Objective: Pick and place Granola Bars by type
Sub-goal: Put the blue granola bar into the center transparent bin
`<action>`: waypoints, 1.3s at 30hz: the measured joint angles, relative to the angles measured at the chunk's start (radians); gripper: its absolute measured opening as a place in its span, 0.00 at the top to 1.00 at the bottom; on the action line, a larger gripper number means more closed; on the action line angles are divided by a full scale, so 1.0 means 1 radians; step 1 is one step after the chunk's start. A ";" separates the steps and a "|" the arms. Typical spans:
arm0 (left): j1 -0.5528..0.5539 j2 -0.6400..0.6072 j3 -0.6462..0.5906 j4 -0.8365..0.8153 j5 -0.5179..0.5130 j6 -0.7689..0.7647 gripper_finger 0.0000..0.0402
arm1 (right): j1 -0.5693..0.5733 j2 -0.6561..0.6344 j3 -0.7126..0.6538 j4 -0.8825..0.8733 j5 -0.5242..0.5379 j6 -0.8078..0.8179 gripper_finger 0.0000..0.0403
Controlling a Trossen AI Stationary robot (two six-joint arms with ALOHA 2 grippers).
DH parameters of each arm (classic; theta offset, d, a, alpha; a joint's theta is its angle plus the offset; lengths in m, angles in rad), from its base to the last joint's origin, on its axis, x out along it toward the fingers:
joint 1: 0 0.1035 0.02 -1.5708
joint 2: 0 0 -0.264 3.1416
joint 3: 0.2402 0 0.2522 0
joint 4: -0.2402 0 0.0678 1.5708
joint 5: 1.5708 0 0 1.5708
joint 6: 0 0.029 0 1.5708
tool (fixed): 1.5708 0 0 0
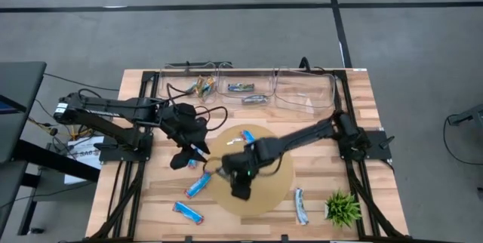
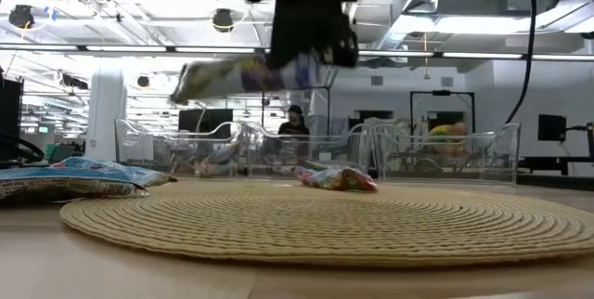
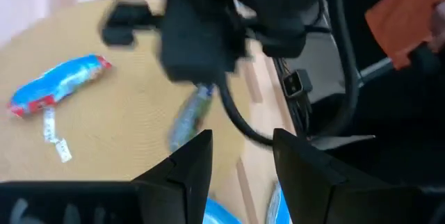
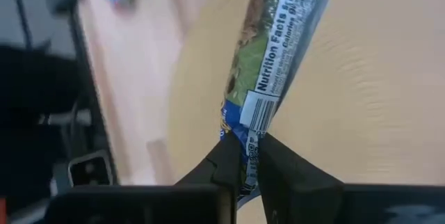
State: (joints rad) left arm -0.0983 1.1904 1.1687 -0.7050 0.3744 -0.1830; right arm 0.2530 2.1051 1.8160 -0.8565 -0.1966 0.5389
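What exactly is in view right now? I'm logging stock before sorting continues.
table: one, light wood, under everything
mat: one, tan, woven, round, table centre
bins: three, clear, row along the back edge
blue bars: four; one on the mat, three at and beyond its left edge
silvery bar: one, on the wood right of the mat
binned bars: at least three; multicoloured in the left bin, silvery-green in the middle bin
held bar: one, green-silver, lifted above the mat
plant: one, green, front right corner
right claw: shut on the held bar, over the mat
left claw: open, by the mat's left edge
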 joint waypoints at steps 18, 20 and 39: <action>0.090 -0.152 0.000 0.017 -0.647 -0.138 0.64 | -0.442 -0.247 0.000 -0.086 0.207 -0.124 0.93; 0.112 -0.146 0.001 0.011 -0.688 -0.167 0.65 | -0.497 -0.246 0.000 -0.079 0.206 -0.147 0.94; 0.232 -0.090 0.001 -0.092 -0.748 -0.324 0.75 | -0.761 -0.233 -0.006 -0.143 0.194 -0.269 0.84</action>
State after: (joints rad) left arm 0.1341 1.1004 1.1698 -0.7967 -0.3732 -0.5067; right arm -0.5083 1.8717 1.8103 -0.9997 -0.0021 0.2699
